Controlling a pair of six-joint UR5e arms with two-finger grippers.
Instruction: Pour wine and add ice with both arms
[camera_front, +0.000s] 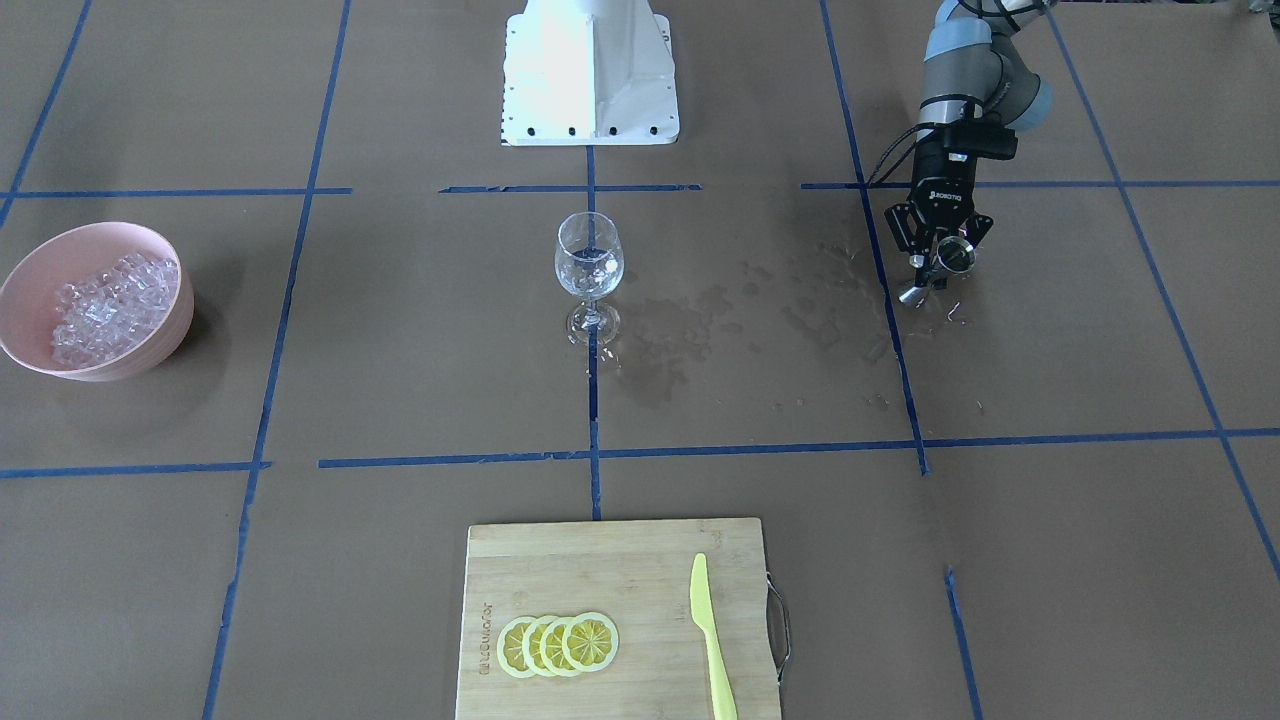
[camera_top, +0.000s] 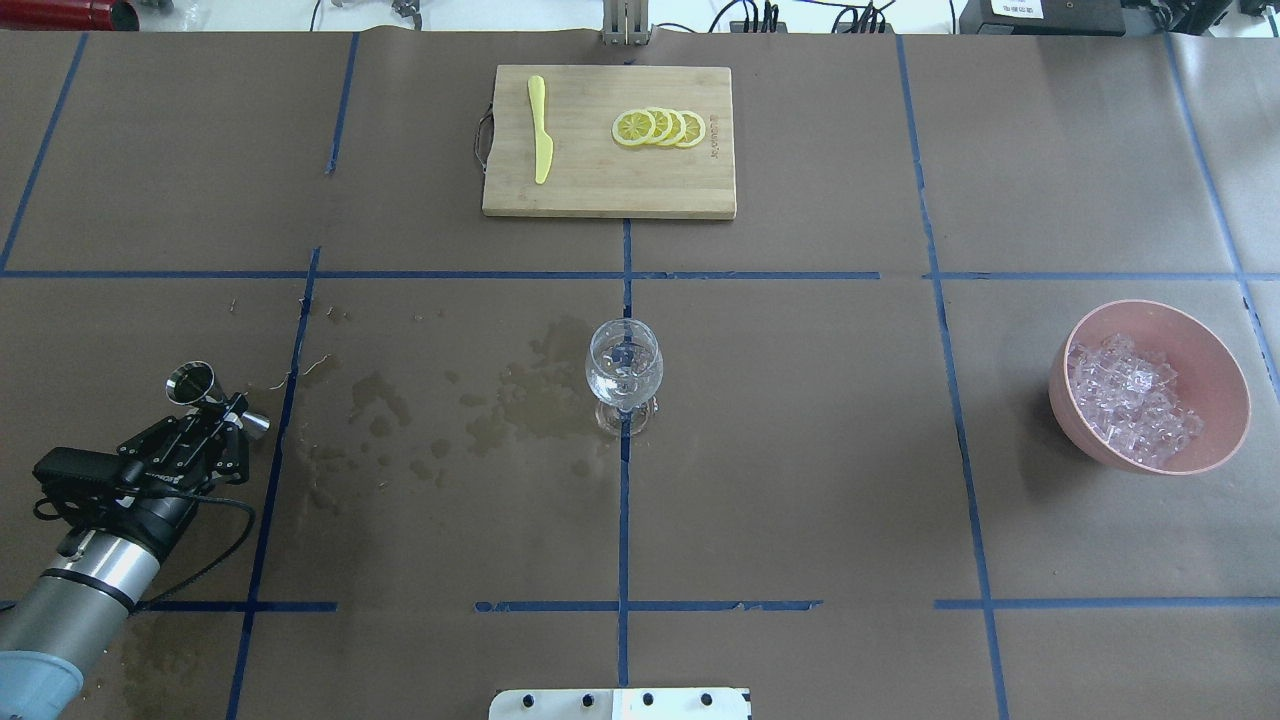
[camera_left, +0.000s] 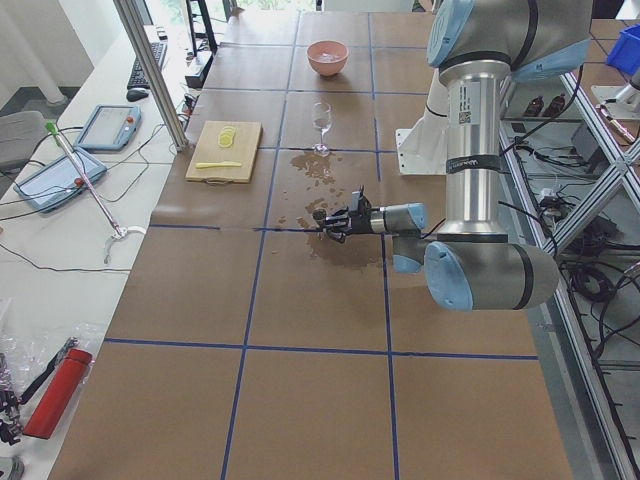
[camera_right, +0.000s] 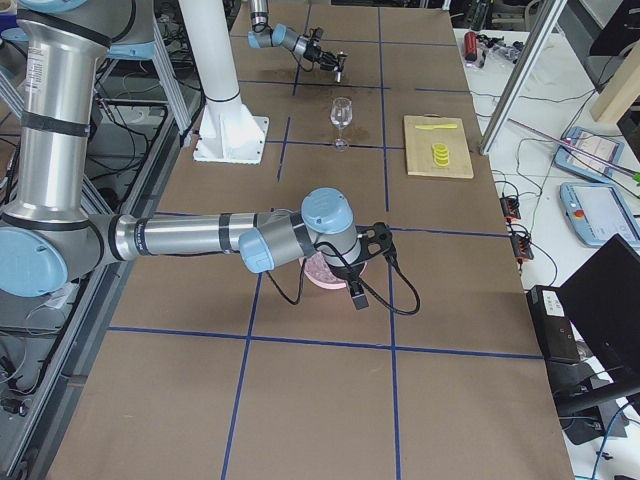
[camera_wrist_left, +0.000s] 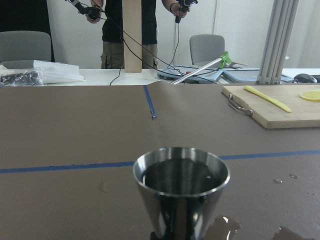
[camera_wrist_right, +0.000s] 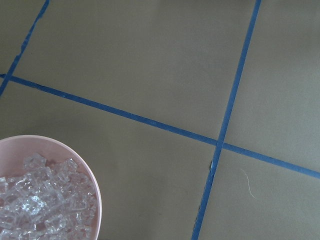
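Observation:
My left gripper (camera_top: 226, 417) is shut on the waist of a steel measuring cup (camera_top: 192, 383) at the table's left side; it also shows in the front view (camera_front: 936, 262). The left wrist view shows wine (camera_wrist_left: 181, 174) in the upright cup. The clear stemmed wine glass (camera_top: 623, 364) stands at the table's middle, well to the right of the cup; I cannot tell what it holds. Ice (camera_top: 1130, 398) is heaped in a pink bowl (camera_top: 1215, 352) at the right. My right gripper (camera_right: 350, 268) hangs over that bowl; I cannot tell if it is open. The right wrist view shows ice (camera_wrist_right: 42, 205).
A wooden cutting board (camera_top: 600, 190) with lemon slices (camera_top: 658, 127) and a yellow knife (camera_top: 540, 140) lies at the far edge. Wet stains (camera_top: 480, 415) spread between cup and glass. The white pedestal (camera_front: 590, 75) stands at the robot's side. An operator (camera_wrist_left: 134, 30) stands beyond the table.

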